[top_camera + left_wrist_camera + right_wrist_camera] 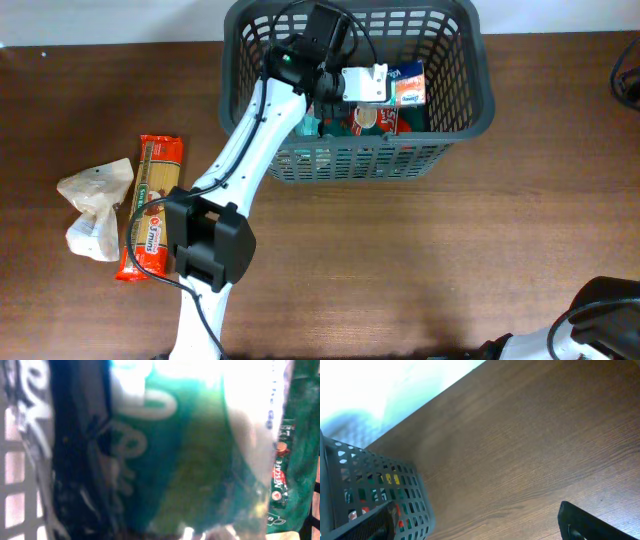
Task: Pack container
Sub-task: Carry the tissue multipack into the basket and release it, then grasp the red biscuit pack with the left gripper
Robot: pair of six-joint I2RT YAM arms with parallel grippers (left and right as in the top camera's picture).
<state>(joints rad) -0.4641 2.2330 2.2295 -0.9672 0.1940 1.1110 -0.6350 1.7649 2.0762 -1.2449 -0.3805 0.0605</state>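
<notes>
The container (462, 112), a dark grey lattice basket, stands at the back of the table and holds several packets. Among them are a white and blue carton (409, 90) and a red packet (377, 121). My left gripper (322, 108) reaches down inside the basket's left half, letting go of a teal packet (311, 127). That teal packet (165, 460) fills the left wrist view in a blur, with a green Nescafe packet (295, 455) beside it, and the fingers do not show. My right gripper (480, 530) hangs open over bare wood, with the container (370, 487) to its left.
An orange-red spaghetti packet (152, 205) and a crumpled white bag (95, 205) lie on the table at the left. The left arm comes in from the front left. The right arm (600, 320) sits at the front right corner.
</notes>
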